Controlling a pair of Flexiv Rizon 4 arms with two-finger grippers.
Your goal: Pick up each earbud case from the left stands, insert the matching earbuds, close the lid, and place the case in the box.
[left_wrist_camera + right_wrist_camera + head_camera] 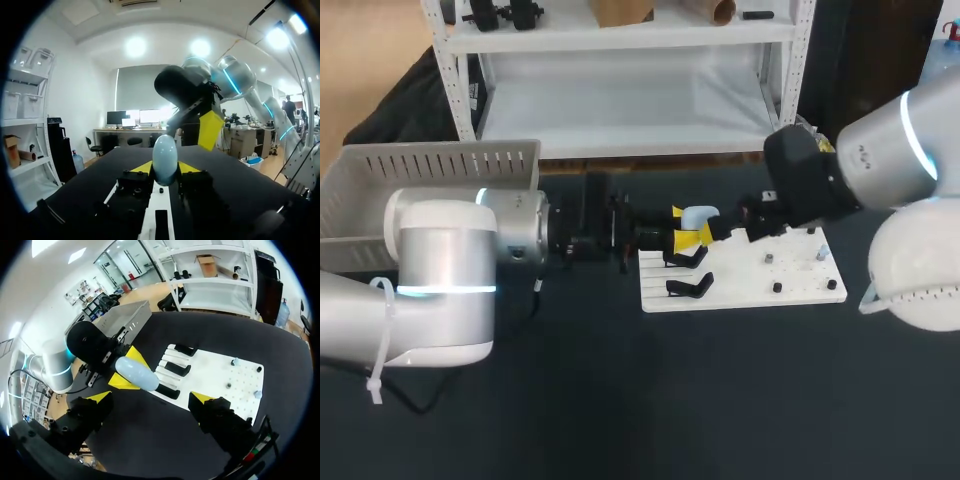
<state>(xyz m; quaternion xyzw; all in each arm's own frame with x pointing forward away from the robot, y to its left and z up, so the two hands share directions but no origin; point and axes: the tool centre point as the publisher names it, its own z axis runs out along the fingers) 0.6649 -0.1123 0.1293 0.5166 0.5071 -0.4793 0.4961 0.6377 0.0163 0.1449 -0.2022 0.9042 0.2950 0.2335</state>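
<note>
A pale blue, egg-shaped earbud case (pixel 700 215) hangs above the white board's (pixel 800 290) left end. My left gripper (pixel 686 232) is shut on it. In the left wrist view the case (pixel 164 159) stands upright between the two yellow tips. My right gripper (pixel 151 398) stands open just in front of the case (pixel 136 374), with its fingers apart and touching nothing. One of its yellow tips (pixel 210 130) shows beside the case. Black stands (pixel 177 370) lie on the board's left part. Small earbuds (pixel 234 361) sit on pegs at its right.
A grey slotted box (pixel 430 165) stands at the table's back left, behind my left arm. The white board (pixel 215 372) lies under both grippers. Dark bare tabletop (pixel 670 400) fills the front.
</note>
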